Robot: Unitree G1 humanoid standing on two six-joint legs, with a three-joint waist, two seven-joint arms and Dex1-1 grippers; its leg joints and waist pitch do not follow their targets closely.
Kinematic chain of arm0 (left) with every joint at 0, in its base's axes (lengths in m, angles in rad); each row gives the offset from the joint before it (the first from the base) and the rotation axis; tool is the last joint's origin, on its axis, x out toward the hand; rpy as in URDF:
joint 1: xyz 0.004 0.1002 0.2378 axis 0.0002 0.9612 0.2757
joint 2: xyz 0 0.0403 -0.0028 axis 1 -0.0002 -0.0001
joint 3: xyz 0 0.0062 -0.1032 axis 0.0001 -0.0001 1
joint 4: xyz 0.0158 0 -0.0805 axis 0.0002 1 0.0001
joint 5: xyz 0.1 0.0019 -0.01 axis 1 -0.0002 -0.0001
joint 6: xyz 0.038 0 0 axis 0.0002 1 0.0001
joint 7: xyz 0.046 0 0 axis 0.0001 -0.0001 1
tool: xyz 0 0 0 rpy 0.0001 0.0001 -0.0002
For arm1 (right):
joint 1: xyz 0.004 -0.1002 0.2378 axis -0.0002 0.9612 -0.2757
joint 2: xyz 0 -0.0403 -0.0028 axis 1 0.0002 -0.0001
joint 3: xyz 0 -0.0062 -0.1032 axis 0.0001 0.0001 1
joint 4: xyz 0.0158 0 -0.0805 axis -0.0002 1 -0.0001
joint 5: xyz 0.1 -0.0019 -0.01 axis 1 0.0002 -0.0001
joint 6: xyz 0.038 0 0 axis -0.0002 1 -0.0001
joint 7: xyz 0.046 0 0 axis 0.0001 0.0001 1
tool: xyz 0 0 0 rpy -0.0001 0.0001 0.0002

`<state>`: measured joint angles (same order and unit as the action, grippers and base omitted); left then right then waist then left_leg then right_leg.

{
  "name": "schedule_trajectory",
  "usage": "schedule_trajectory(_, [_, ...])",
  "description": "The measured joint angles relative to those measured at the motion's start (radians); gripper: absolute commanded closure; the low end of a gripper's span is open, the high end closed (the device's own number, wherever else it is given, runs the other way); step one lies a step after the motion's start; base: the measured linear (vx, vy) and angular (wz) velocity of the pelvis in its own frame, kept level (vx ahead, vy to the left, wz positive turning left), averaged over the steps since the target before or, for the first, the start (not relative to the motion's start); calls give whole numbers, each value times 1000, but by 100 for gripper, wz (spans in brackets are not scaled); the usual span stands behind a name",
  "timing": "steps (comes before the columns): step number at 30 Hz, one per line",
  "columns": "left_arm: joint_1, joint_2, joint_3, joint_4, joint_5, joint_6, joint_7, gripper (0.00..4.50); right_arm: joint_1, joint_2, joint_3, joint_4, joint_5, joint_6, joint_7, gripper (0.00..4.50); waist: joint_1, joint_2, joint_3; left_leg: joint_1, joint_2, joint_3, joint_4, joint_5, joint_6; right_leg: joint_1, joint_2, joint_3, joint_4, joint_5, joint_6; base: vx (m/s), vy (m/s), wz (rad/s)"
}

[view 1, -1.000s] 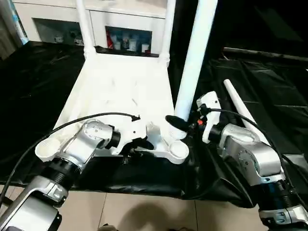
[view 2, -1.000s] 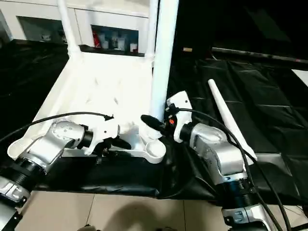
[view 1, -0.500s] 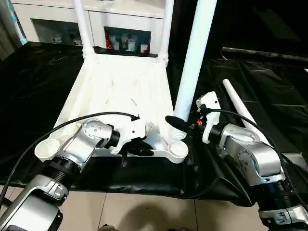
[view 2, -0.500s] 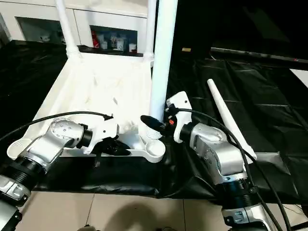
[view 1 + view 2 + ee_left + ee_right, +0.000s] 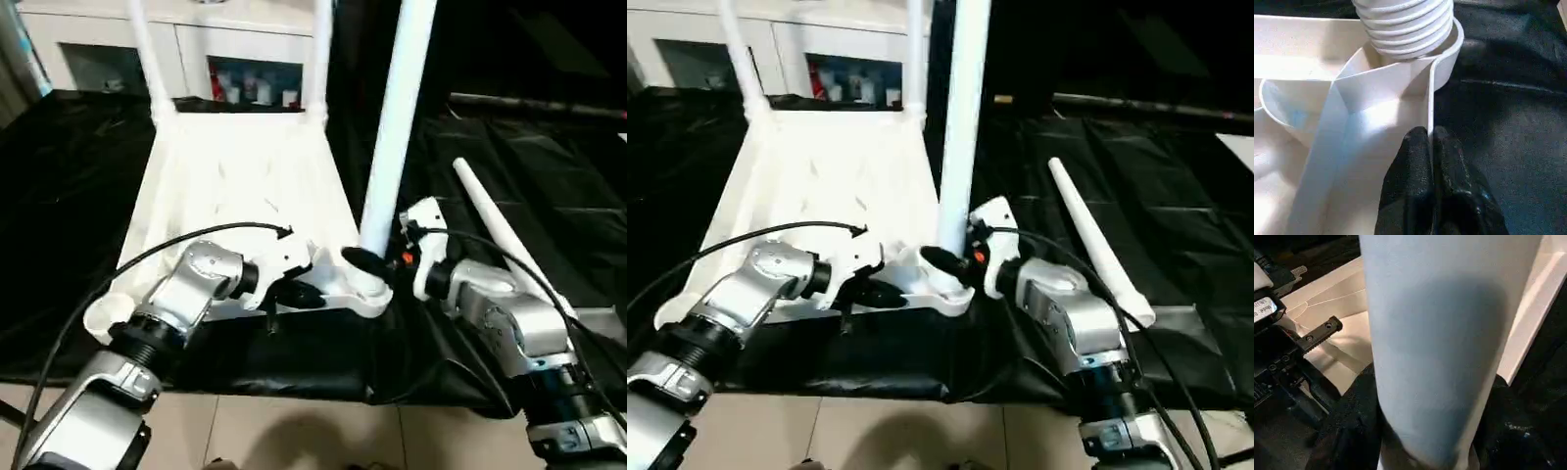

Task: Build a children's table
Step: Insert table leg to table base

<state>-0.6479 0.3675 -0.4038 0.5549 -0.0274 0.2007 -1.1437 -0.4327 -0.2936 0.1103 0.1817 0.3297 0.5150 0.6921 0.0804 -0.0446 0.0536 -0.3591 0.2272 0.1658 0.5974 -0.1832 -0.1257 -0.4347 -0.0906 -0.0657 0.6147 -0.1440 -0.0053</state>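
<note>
You have one tabletop (image 5: 245, 186), four legs: two seated at far corners, third (image 5: 392, 127) in right gripper (image 5: 364, 264) at near socket, fourth (image 5: 495, 230) lying right; left gripper (image 5: 1431, 147) pinches near rim

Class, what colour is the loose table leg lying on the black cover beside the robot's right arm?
White. The loose leg shows best in the right eye view.
</note>
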Motion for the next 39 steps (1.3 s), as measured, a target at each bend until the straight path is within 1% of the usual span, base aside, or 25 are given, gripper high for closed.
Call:
schedule_trajectory(8, [-3, -5, 6, 13, 3, -2, 9, 450, -1, -10, 1, 1, -9, 2, 10, 257, -1, 0, 0, 1, 0, 0, 0, 0, 0, 1, 0, 0, 0, 0, 0, 0, 0, 0])
schedule_trajectory(11, [-18, -15, 7, 43, 5, -11, 23, 450, -1, -24, 1, -2, -9, 13, 17, 257, -2, 1, 0, 1, 0, 0, 0, 0, 0, 1, 0, 0, 0, 0, 0, 0, 0, 0])
schedule_trajectory(14, [-24, -17, 14, 59, 5, -13, 34, 450, 5, -36, 0, -3, -9, 28, 25, 257, -8, 1, 0, 1, 0, 0, 0, 0, 0, 1, 0, 0, 0, 1, 0, 0, 0, 0])
schedule_trajectory(20, [-30, -18, 23, 74, 6, -16, 37, 450, 6, -36, -3, -5, -9, 25, 33, 257, -17, 1, 0, 0, 0, 0, 0, 0, 0, 1, 0, 0, -1, 1, 0, 0, 0, 0])
schedule_trajectory(26, [-30, -15, 26, 79, 6, -21, 33, 450, -4, -11, -7, 40, -11, -17, 23, 257, -21, 1, 0, 0, 0, 0, 0, 0, 0, 1, 0, -1, 0, 1, 0, 0, 0, 0])
schedule_trajectory(29, [-30, -14, 26, 79, 6, -22, 26, 450, -16, 16, -24, 89, -16, -48, 12, 257, -21, 1, 0, 0, 0, 0, 0, 0, 0, 0, 0, -1, 0, 1, 0, 0, 0, 0])
schedule_trajectory(32, [-30, -11, 29, 79, 6, -23, 16, 450, -34, 24, -25, 122, -18, -54, 12, 257, -21, 1, 0, 0, 0, 0, 0, 0, 0, 0, 0, -1, -1, 1, -1, 0, 0, 0])
schedule_trajectory(39, [-28, -6, 31, 79, 6, -27, 14, 450, -38, 28, -30, 147, -12, -72, 36, 257, -22, 1, 0, 0, 0, 0, 0, 0, 0, 0, 0, -1, -1, 1, -1, 0, 0, 0])
